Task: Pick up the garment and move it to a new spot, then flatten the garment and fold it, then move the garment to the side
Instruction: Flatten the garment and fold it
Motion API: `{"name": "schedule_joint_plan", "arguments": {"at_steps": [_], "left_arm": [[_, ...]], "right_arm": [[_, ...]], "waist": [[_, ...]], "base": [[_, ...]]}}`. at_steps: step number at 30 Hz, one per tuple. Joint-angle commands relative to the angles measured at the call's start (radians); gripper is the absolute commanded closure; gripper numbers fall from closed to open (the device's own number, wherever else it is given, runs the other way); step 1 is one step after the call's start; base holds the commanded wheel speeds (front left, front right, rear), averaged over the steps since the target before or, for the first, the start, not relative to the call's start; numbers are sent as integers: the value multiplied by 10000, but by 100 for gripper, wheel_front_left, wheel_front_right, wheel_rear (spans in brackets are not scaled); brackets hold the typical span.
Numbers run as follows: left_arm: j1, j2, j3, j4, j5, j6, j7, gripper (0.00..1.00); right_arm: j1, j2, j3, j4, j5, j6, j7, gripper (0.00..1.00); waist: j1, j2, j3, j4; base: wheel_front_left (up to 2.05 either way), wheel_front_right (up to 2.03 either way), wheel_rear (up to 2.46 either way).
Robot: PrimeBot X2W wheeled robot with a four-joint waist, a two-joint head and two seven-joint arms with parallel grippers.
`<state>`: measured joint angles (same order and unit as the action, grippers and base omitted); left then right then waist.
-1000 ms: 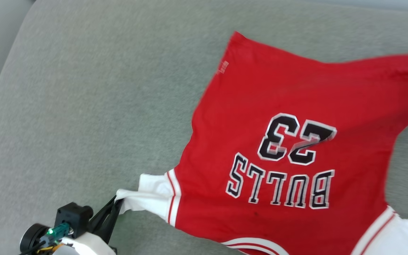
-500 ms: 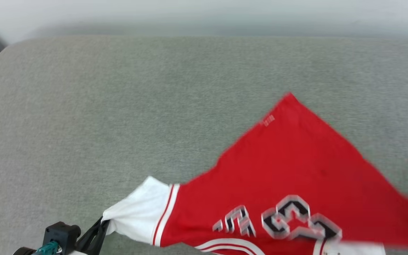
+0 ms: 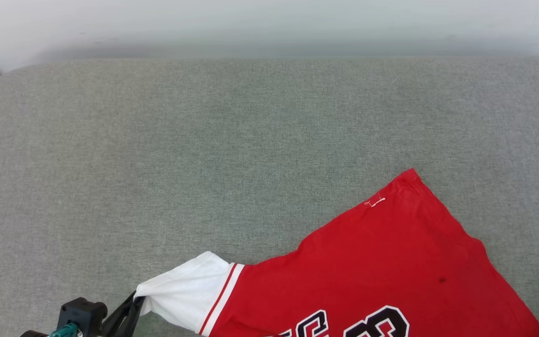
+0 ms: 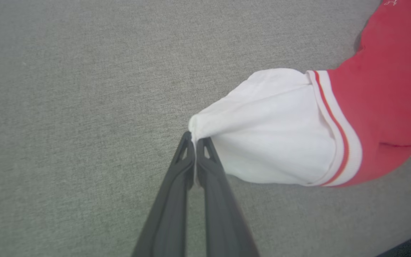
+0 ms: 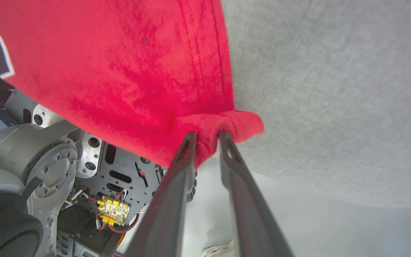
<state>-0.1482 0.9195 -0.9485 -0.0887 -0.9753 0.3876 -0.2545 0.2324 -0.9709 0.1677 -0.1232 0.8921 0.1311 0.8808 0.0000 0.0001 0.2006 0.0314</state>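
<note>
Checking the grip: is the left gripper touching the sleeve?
Touching. The left wrist view shows the left gripper pinching the sleeve tip between shut fingers.

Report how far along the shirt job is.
Done: the garment is grasped, the left gripper shut on its white sleeve and red hem fabric bunched between the right gripper's fingers. In hand: laying it out on the grey cushion; its far corner rests there while the near part is held off the edge. Left: flattening, folding and moving it aside; no fold is visible yet.
</note>
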Motion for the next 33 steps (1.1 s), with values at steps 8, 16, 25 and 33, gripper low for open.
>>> {"name": "schedule_joint_plan", "arguments": {"at_steps": [8, 16, 25, 33], "left_arm": [[-311, -131, -110, -139, 264, 22, 164, 100], [-920, -372, -228, -160, 630, -156, 355, 100], [-1477, -680, -266, -188, 955, -231, 424, 100], [-1914, -1047, -307, -85, 1169, -375, 356, 100]], "right_arm": [[-2349, -590, -985, -1566, -233, -8, 331, 0], [-5653, -243, 657, -1681, -615, -8, 1872, 0], [-8544, 1213, 2603, -116, -1358, -8, 3439, 0], [-9797, 1892, 4340, 1324, -1997, -8, 3487, 0]], "waist": [[0, -1, 128, 252], [0, -1, 738, 826], [0, -1, 1454, 1358], [0, -1, 2106, 1819]], "base": [[0, 0, 0], [0, 0, 0], [0, 0, 0], [0, 0, 0]]}}
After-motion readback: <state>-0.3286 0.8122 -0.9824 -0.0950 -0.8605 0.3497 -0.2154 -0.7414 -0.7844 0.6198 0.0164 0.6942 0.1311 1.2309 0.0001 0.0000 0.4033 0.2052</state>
